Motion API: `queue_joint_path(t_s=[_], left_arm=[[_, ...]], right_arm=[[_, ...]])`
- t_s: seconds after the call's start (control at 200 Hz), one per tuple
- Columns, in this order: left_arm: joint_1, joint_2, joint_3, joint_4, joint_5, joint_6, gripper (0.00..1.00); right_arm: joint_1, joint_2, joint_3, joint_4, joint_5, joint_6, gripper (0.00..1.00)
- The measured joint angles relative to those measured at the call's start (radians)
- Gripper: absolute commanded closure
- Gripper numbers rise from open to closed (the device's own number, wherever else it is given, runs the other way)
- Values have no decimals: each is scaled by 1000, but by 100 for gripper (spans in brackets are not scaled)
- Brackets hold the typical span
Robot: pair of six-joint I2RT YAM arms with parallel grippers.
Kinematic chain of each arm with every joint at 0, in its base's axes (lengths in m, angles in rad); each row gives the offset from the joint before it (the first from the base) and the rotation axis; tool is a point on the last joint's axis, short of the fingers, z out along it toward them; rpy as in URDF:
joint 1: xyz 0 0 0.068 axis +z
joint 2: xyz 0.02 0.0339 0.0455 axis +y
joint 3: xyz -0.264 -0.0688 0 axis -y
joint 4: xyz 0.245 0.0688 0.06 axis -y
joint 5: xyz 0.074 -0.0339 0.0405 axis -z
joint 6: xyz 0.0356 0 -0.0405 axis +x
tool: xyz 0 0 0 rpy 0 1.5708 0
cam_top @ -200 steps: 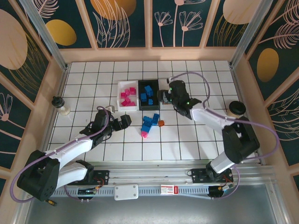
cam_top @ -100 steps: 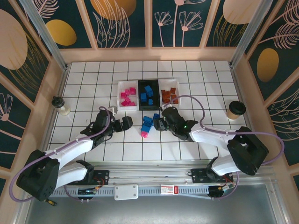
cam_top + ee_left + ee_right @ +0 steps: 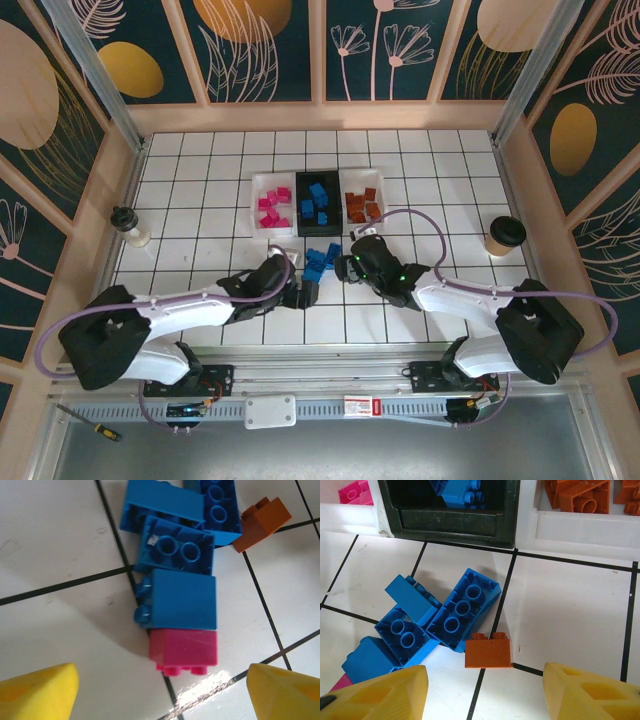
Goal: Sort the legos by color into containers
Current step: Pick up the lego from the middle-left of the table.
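the left tool [image 3: 161, 696] hangs low over the white tiled surface [image 3: 55, 540], its yellow fingers [image 3: 37, 692] spread wide with nothing between them; a pink lego [image 3: 184, 650] lies just ahead of the gap, studs toward the tool, touching a blue lego [image 3: 180, 600] behind it. past that lie more blue ones, one hollow side up [image 3: 175, 550], and an orange-brown lego [image 3: 260, 522] at the pile's edge. the right tool [image 3: 482, 695] is also spread apart and has hold of nothing, with the same orange-brown lego on a tile line just ahead of its gap, beside a long blue lego [image 3: 465, 610] lying hollow side up. beyond the pile three trays stand side by side: the left white tray [image 3: 347, 517] with pink legos, the black tray [image 3: 450, 520] with blue ones, the right white tray [image 3: 580, 530] with orange-brown ones. seen from above, both tools close in on the loose pile from either side
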Motion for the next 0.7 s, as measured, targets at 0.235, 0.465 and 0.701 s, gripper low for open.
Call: queue_joint_path(t_s=[0.235,0.465,0.701], left_arm=[[-69,150,107,-3,-84,35,34],[-104,209,134,-32,-133,39,55],[-114,215,137,-53,-164,33,67]], right_arm=[[0,-50,-27,-2,21,3,37],[0,-72,-36,-4,34,3,37],[-2,-76,-36,-4,44,3,36]])
